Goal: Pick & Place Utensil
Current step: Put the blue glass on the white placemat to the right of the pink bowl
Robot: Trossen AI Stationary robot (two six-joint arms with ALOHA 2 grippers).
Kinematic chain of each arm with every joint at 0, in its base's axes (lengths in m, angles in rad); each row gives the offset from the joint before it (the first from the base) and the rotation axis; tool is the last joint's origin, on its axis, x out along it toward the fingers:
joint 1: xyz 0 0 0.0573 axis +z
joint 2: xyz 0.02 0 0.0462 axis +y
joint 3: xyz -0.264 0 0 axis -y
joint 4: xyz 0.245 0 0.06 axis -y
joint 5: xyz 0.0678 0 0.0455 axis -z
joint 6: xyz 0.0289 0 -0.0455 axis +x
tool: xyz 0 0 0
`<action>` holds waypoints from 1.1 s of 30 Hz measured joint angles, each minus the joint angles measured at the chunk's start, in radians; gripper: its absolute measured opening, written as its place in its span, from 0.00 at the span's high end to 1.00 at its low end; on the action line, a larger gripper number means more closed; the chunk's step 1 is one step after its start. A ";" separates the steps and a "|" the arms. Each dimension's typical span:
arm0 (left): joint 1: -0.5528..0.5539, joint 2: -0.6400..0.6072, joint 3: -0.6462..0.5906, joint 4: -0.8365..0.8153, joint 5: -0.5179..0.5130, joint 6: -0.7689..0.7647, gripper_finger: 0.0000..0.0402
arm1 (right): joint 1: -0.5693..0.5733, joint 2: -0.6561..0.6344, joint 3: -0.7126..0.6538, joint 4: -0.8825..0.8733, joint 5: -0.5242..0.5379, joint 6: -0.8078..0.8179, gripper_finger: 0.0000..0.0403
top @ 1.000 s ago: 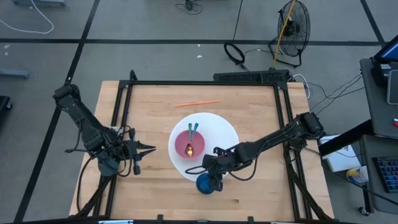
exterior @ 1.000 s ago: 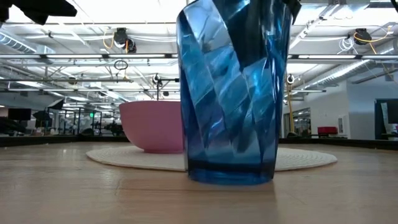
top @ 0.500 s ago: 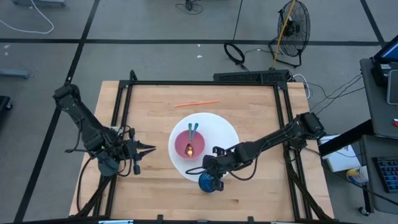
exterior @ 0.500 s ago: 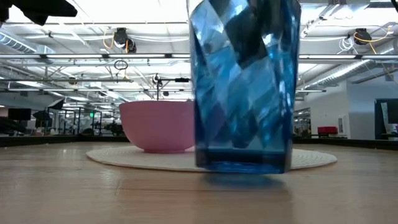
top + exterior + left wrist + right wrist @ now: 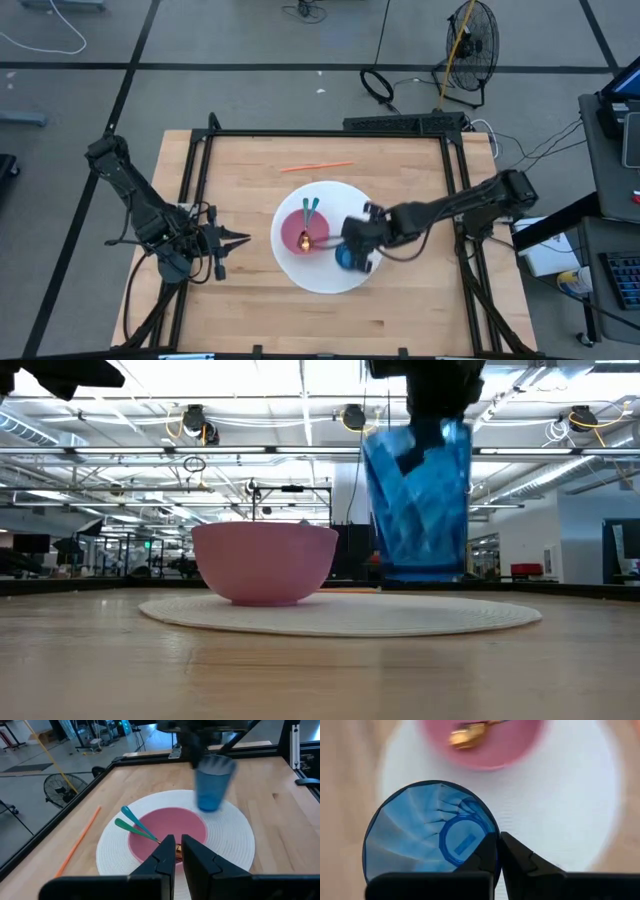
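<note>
A faceted blue cup (image 5: 349,257) hangs above the round white placemat (image 5: 350,200), just right of the pink bowl (image 5: 306,232). My right gripper (image 5: 498,837) is shut on it. In the low view the cup (image 5: 418,510) floats above the mat beside the bowl (image 5: 265,565). Two teal-handled utensils (image 5: 132,822) lean in the bowl, handles over its far rim, a gold head (image 5: 467,735) inside. My left gripper (image 5: 243,238) waits shut over the wood to the left of the mat. My right gripper holds the blue cup by its rim (image 5: 494,831), on the side toward the table's far edge. One finger (image 5: 486,854) is inside the cup and the other (image 5: 517,854) outside, coming from above and pointing down. The cup hangs upright, lifted clear of the placemat.
An orange stick (image 5: 315,166) lies on the wood beyond the mat, toward the far edge. A black frame (image 5: 330,133) rails the table's sides. Bare wood lies near the table's near edge (image 5: 330,320). A fan (image 5: 470,40) and cables are on the floor beyond.
My right gripper lifted the blue cup off the wood near the near edge of the mat and carried it up, toward the far edge and a little right. The cup now hangs over the placemat beside the bowl, still upright.
</note>
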 joint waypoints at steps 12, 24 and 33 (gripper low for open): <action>0.000 0.000 -0.022 0.002 -0.005 -0.020 0.91 | -0.210 -0.027 -0.091 0.091 -0.062 -0.149 0.99; 0.001 0.000 -0.053 0.006 -0.039 -0.060 0.91 | -0.268 -0.028 -0.137 0.130 -0.096 -0.187 0.99; 0.001 0.000 -0.053 0.006 -0.040 -0.064 0.91 | -0.269 -0.028 -0.137 0.132 -0.109 -0.205 0.99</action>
